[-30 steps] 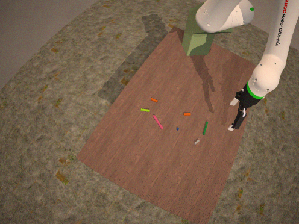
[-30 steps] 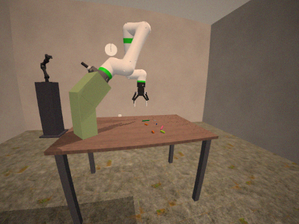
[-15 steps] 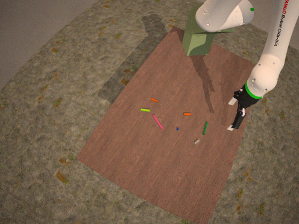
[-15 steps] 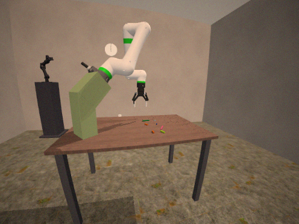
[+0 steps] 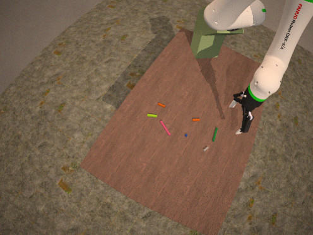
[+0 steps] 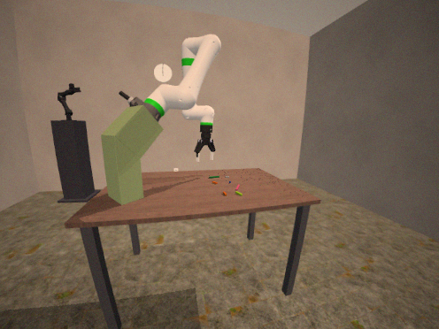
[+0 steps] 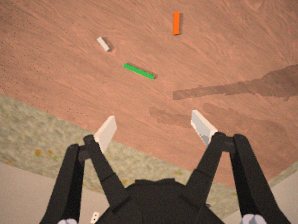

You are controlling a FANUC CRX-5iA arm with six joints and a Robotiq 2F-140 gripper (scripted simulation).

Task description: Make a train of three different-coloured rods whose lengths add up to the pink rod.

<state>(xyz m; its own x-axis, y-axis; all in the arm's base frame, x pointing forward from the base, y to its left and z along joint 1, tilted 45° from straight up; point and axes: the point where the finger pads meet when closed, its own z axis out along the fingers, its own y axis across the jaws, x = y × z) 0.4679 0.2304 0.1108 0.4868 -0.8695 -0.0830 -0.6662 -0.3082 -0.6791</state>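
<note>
- Across the brown, wood-grained table (image 5: 151, 177) (image 6: 195, 208) (image 7: 55, 90), seven slim straight-edged rods lie apart, no train formed.
- Near one long edge, the pink rod (image 5: 165, 127) (image 6: 237, 187) rests slantwise, the longest piece, with the stubby lime rod (image 5: 152, 115) (image 6: 239, 193) just beside it.
- One orange rod (image 5: 161, 105) (image 6: 225, 194) sits near the lime; another orange rod (image 5: 195, 119) (image 6: 214, 182) (image 7: 176, 23) lies between pink and green.
- The tiny blue rod (image 5: 185, 135) (image 6: 229, 182) looks like a little cube.
- Toward the other long edge are the green rod (image 5: 215, 134) (image 6: 214, 177) (image 7: 139, 71) and the short grey rod (image 5: 206, 148) (image 6: 227, 177) (image 7: 103, 44).
- Above the table, the black gripper (image 5: 235, 119) (image 6: 204, 158) (image 7: 152, 119) hangs with pale, flat-faced fingertips spread wide, holding nothing.
- A smooth white arm (image 5: 268, 74) (image 6: 195, 84) with green bands rises from a faceted, pale-green pedestal (image 5: 202, 52) (image 6: 124, 164).
- Mottled, stony floor (image 5: 41, 132) (image 6: 212, 274) (image 7: 30, 130) surrounds everything; a dark, boxy stand (image 6: 73, 159) carries a small black arm (image 6: 66, 102).
</note>
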